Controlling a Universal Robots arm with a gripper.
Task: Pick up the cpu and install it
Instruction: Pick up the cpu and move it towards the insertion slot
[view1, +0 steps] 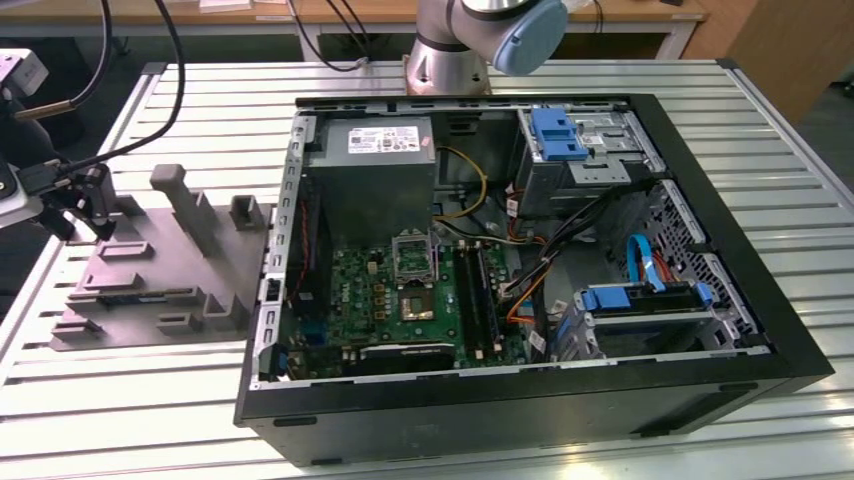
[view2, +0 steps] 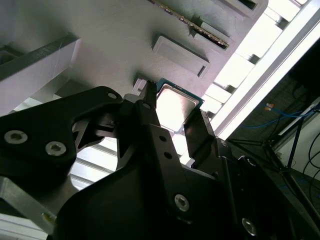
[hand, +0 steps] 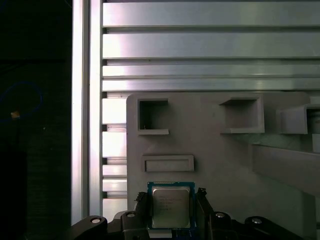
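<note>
Raised blocks and ribs of the grey plastic fixture tray (view1: 160, 290) crowd the black pincer (hand: 172, 196). It clasps the small silvery square cpu (hand: 171, 210) with no slack on either side. The slatted aluminium surface (view1: 134, 400) beside it lies open. Inside the open black computer case (view1: 747, 300), dark cables (view1: 574, 235) cross near the metal-framed socket (view1: 415, 256).

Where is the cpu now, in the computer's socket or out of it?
Out. In both wrist views the cpu lies at the tool, over the grey fixture plate, not in the computer case.
</note>
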